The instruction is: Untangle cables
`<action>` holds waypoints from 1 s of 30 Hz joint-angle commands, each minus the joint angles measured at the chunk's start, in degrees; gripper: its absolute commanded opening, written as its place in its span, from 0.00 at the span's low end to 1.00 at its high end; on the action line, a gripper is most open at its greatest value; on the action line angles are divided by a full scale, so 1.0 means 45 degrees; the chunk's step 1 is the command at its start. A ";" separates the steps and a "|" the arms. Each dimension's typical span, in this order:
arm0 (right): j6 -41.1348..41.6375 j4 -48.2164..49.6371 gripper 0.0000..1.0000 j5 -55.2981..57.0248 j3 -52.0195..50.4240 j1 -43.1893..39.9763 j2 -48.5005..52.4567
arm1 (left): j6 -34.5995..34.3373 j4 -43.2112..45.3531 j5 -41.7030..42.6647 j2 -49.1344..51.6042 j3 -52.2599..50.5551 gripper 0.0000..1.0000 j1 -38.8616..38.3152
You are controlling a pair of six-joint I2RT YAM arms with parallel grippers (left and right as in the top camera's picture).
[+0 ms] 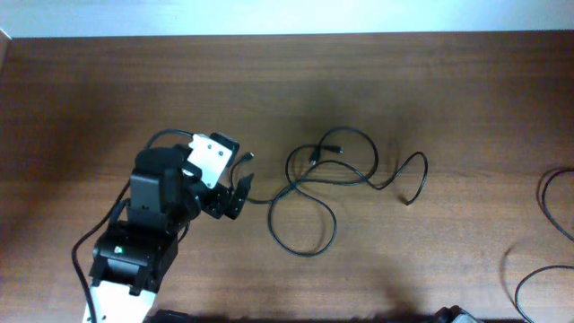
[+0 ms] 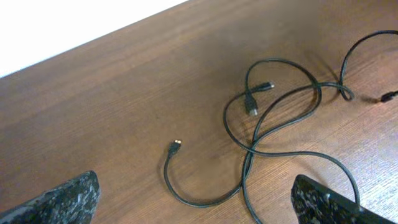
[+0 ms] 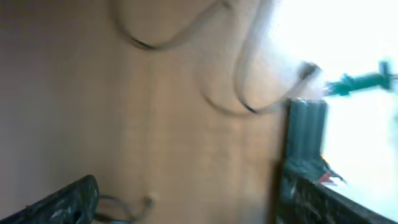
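A tangle of thin black cables [image 1: 296,184] lies in loose loops on the brown table, mid-table. My left gripper [image 1: 231,193] is open just left of the tangle. In the left wrist view the open fingers [image 2: 196,193] straddle a low cable loop [image 2: 199,200] without touching it. The crossing loops [image 2: 254,148] and small plugs [image 2: 252,107] lie beyond, with one free plug end [image 2: 176,144]. The right wrist view is blurred. My right gripper [image 3: 186,199] is open and empty, with a cable end [image 3: 146,202] near its left finger and cable loops [image 3: 249,106] farther off.
More black cord loops lie at the table's right edge [image 1: 544,193] and lower right [image 1: 525,283]. The left arm's body [image 1: 148,224] stands at the lower left. In the right wrist view a dark green post [image 3: 306,130] stands by the table's edge.
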 commanded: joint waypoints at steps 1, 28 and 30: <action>0.0597 0.1117 0.99 0.1035 -0.3371 -0.0015 -0.2123 | 0.0155 -0.0010 0.0199 -0.0554 0.0063 0.99 -0.0010; -0.1530 1.2439 0.04 0.3478 -1.0467 -0.0015 0.2356 | 0.0257 -0.0117 0.0481 -0.0627 0.0063 0.99 -0.0010; -0.1535 1.2842 0.04 0.3045 -1.0467 -0.0015 0.2356 | 0.0257 -0.0117 0.0481 -0.0627 0.0063 0.99 -0.0010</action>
